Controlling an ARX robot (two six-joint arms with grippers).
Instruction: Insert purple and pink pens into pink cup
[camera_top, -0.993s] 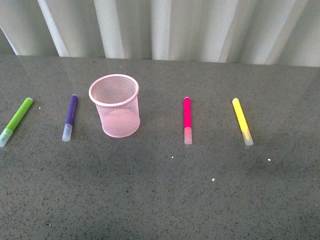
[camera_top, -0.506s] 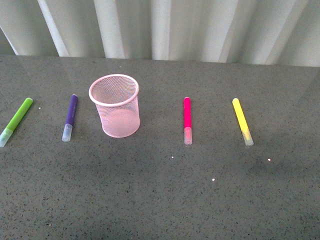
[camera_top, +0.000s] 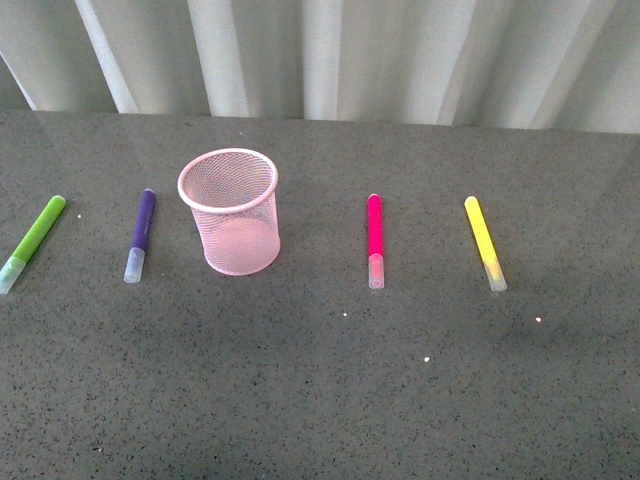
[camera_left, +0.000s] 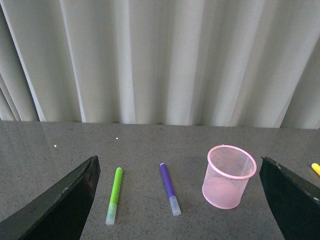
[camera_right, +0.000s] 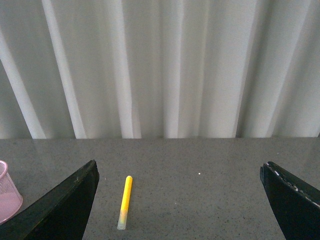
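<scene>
The pink cup stands upright on the grey table, empty, left of centre. A purple pen lies flat to its left, and a pink pen lies flat to its right, both apart from the cup. In the left wrist view, the purple pen and the pink cup lie ahead of my left gripper, which is open and holds nothing. My right gripper is open too, with only an edge of the pink cup showing. Neither arm appears in the front view.
A lime green marker lies at the table's far left and a yellow marker at the right. A pale pleated curtain hangs behind the table's back edge.
</scene>
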